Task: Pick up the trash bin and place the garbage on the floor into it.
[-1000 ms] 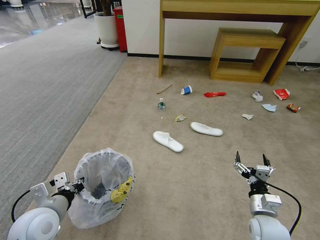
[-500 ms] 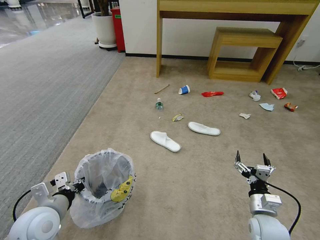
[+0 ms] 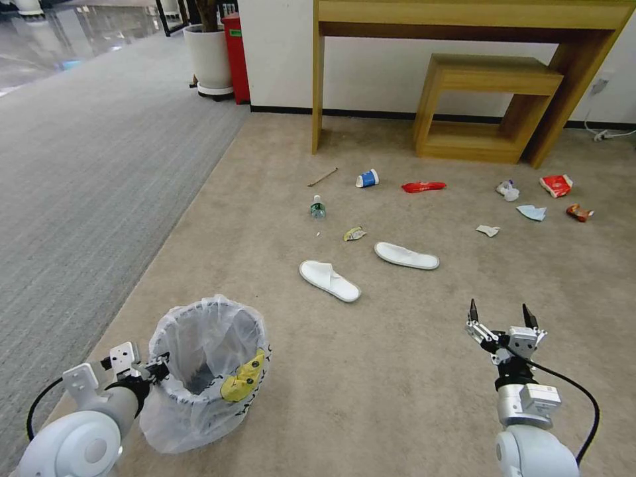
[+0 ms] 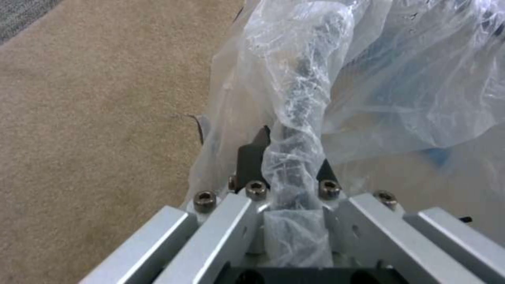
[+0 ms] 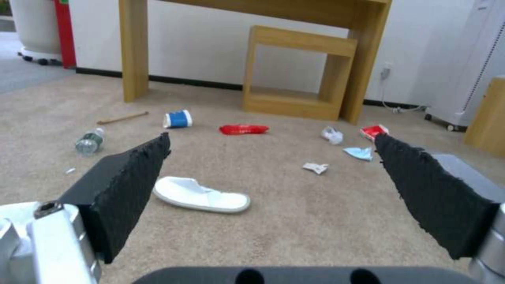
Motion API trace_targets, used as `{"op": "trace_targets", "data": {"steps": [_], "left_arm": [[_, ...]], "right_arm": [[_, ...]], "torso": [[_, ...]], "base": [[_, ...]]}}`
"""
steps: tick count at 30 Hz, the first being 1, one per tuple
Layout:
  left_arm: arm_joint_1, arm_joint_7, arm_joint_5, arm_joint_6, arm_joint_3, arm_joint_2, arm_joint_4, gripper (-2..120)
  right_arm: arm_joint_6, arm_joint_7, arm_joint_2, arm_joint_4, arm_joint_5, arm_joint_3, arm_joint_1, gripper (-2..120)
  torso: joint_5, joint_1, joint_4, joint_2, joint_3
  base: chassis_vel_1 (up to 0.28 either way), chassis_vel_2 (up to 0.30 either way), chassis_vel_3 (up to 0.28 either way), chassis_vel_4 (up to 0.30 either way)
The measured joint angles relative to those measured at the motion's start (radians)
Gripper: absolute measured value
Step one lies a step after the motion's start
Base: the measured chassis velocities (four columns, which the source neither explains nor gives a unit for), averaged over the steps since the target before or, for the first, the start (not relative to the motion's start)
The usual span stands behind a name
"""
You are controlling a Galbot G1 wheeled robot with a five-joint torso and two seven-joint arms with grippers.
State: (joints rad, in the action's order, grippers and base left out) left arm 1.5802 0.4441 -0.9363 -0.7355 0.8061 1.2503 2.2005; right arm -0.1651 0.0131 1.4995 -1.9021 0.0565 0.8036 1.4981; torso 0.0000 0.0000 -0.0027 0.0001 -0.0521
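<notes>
The trash bin (image 3: 209,371), dark and lined with a crinkly clear bag with a yellow smiley, is at my lower left on the beige floor (image 3: 397,371). My left gripper (image 3: 156,370) is shut on its near rim; the bag-covered rim (image 4: 294,130) runs between the fingers (image 4: 251,156). My right gripper (image 3: 500,315) hangs open and holds nothing, seen up close in the right wrist view (image 5: 271,142). Garbage lies ahead: two white slippers (image 3: 330,281) (image 3: 406,256), a bottle (image 3: 318,208), a blue-white cup (image 3: 368,178), a stick (image 3: 322,177), red wrappers (image 3: 423,187) (image 3: 556,185), tissue (image 3: 508,191) and a mask (image 3: 532,212).
A wooden desk (image 3: 318,73) with a low wooden shelf unit (image 3: 490,99) stands against the back wall. A white planter (image 3: 209,59) and a red box (image 3: 236,56) are at the back left. Grey striped carpet (image 3: 86,165) lies to the left.
The whole head view has shifted slightly, so the camera has moved. Both grippers and the bin keep their places relative to me.
</notes>
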Motion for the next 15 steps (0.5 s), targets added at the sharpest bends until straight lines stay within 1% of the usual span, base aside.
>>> {"op": "trace_targets", "data": {"steps": [2, 6, 15], "left_arm": [[0.0, 0.0, 0.001, 0.0, 0.0, 0.0, 0.0, 1], [0.002, -0.001, 0.002, 0.0, 0.0, 0.002, 0.001, 1], [0.003, -0.002, 0.003, 0.0, 0.002, 0.003, 0.006, 1]], "right_arm": [[0.0, 0.003, 0.0, -0.001, 0.0, 0.001, 0.001, 100], [0.0, 0.008, -0.001, -0.003, 0.001, 0.002, 0.003, 100], [0.001, 0.01, -0.002, -0.009, 0.002, 0.0, 0.005, 100]], "torso": [[0.0, 0.0, 0.0, 0.0, 0.0], [0.0, 0.0, 0.0, 0.0, 0.0], [-0.0001, 0.0, 0.0, 0.0, 0.0]], "base": [[0.0, 0.0, 0.0, 0.0], [-0.089, 0.071, 0.057, -0.065], [-0.133, 0.141, 0.145, -0.139]]}}
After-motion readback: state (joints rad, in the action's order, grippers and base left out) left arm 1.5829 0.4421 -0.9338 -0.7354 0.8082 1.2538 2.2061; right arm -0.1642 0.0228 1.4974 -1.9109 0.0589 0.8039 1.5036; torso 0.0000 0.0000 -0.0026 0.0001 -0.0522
